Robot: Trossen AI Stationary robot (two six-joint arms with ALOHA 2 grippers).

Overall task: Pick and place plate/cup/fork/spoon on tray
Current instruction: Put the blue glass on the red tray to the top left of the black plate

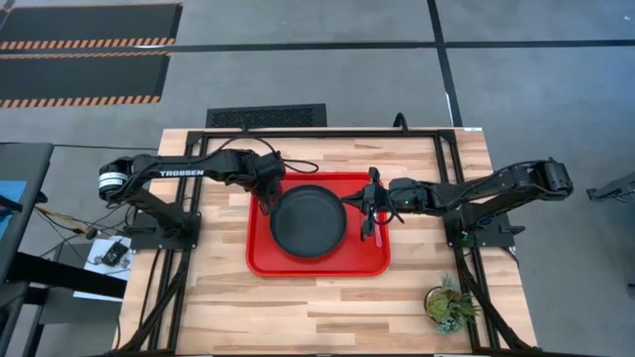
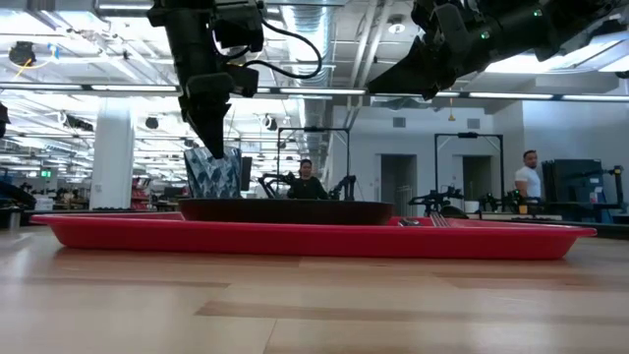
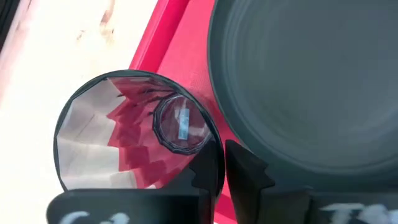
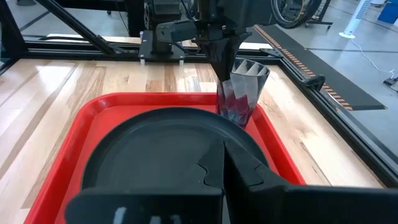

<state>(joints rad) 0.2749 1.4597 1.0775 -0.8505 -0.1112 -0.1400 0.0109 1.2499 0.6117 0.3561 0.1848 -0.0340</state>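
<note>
With the left tool clenched on the rim of the cup beside the plate on the tray, it should settle flat before letting go, while the right tool, pinched empty, waits over the plate.

— Where on the tray is there room?
— The plate fills its middle. A bare red strip runs along the near edge, with a wider margin to the right of the plate.
— What blocks the left side?
— The left hand pinches the rim of the cup at the tray's left edge, just beside the plate.
— And the right?
— The right hand hangs above the fork, between plate and rim.
— Off the tray?
— Open table in front, save a potted plant at the near right corner.
</note>
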